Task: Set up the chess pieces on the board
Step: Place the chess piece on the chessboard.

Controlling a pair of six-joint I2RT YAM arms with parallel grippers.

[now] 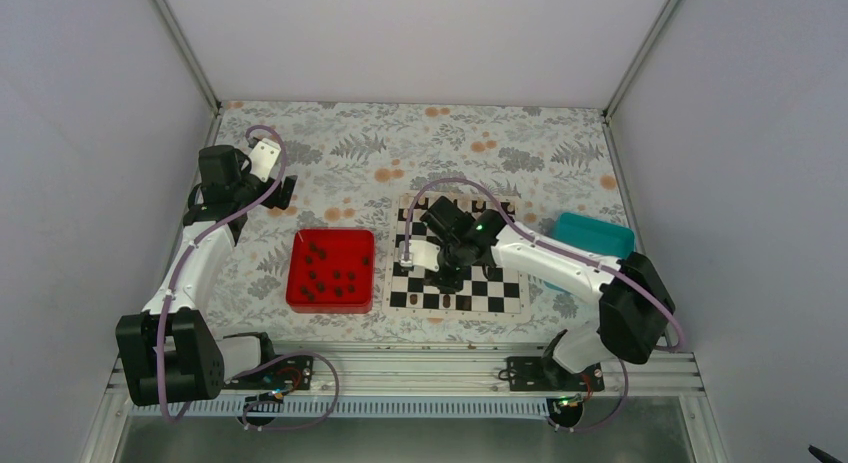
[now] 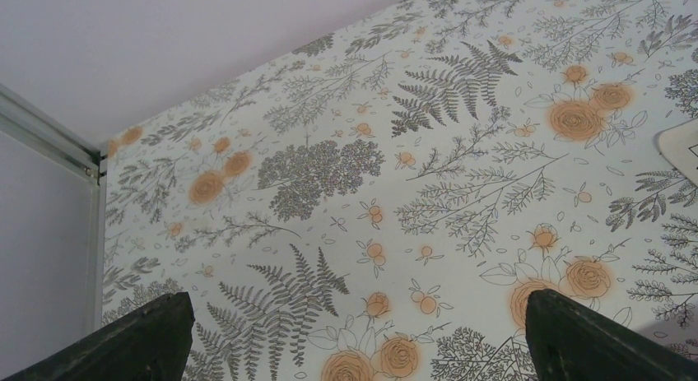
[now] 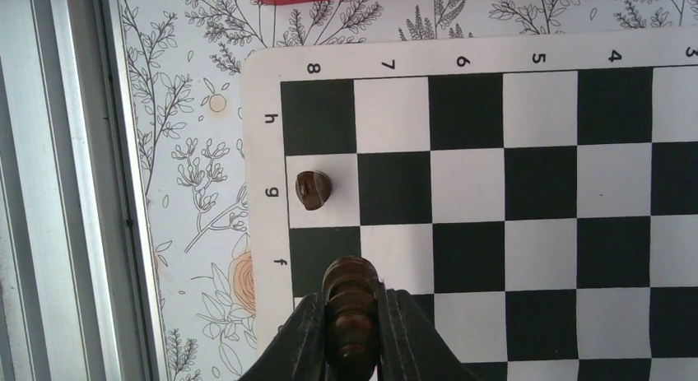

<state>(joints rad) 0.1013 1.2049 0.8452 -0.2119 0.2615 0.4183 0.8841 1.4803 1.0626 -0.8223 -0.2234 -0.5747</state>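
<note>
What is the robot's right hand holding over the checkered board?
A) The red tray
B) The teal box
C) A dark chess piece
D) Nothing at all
C: in the right wrist view, the right hand is closed on a dark chess piece over the board.

Left pincer wide open; right pincer tightly closed, seemingly low.

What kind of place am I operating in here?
Likely a lab test cell, not a home: plain white panel walls box in a table under a floral cover, a metal rail runs along its near edge, and the board and red tray look like staged props.
</note>
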